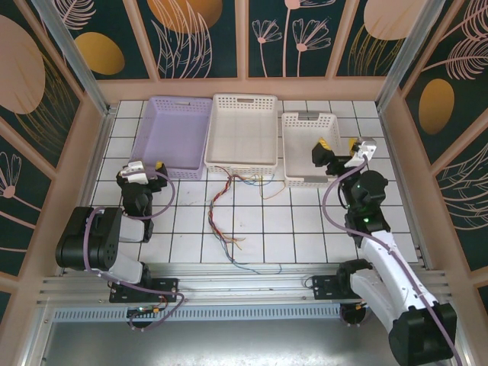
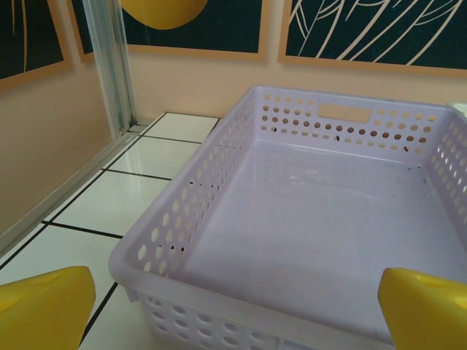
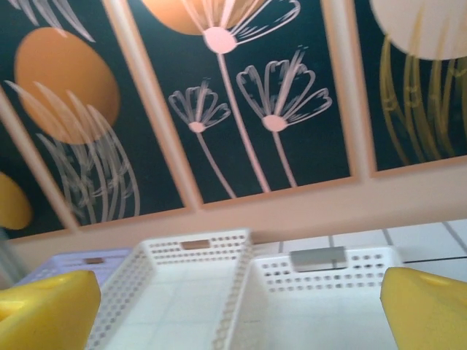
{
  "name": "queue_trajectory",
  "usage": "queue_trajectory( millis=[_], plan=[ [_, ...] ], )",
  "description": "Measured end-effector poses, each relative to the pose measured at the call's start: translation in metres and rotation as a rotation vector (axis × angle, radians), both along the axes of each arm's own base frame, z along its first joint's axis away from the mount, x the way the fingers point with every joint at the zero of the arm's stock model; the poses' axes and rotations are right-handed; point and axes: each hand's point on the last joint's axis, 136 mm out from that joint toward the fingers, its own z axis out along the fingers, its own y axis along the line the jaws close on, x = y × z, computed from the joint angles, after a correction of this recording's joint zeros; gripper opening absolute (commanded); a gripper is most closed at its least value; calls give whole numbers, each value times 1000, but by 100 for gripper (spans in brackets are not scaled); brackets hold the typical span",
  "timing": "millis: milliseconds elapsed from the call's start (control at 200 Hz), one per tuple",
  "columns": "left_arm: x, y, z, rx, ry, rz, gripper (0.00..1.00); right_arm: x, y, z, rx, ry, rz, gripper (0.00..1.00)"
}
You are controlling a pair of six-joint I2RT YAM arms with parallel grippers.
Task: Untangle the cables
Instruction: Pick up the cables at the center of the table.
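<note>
The white tiled table (image 1: 305, 229) carried three empty baskets in a row along its far side: a purple basket (image 1: 181, 99) on the left, a large white basket (image 1: 244, 97) in the middle and a smaller white basket (image 1: 307, 116) on the right. The left arm (image 1: 99, 244) sat folded at the near left, its wrist just beside the purple basket's near left corner. The right arm (image 1: 381, 252) reached up the right side to the smaller white basket's near right corner. The left jaws stood wide open and empty, their yellow fingertips (image 2: 44, 306) far apart, facing the purple basket (image 2: 328, 219). The right jaws were likewise wide open, yellow fingertips (image 3: 47, 310) apart, gripping nothing. The cables (image 1: 229, 213) lay loosely tangled on the table, trailing from just near of the large white basket toward the near edge, between both arms and apart from them.
</note>
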Motion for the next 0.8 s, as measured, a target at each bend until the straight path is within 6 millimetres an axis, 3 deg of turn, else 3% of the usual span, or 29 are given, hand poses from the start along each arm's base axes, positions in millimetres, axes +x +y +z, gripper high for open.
queue_trajectory(
  millis=[250,420,646,801],
  plan=[
    [0,0,0,0,0,0,99,-24,5,8,133,-3,73,99],
    [0,0,0,0,0,0,99,-26,14,-6,151,32,118,99],
    [-1,0,2,0,-3,2,99,-19,66,-44,88,198,253,99],
    [-6,2,24,-1,-45,13,99,-18,102,-56,38,276,333,99]
  ],
)
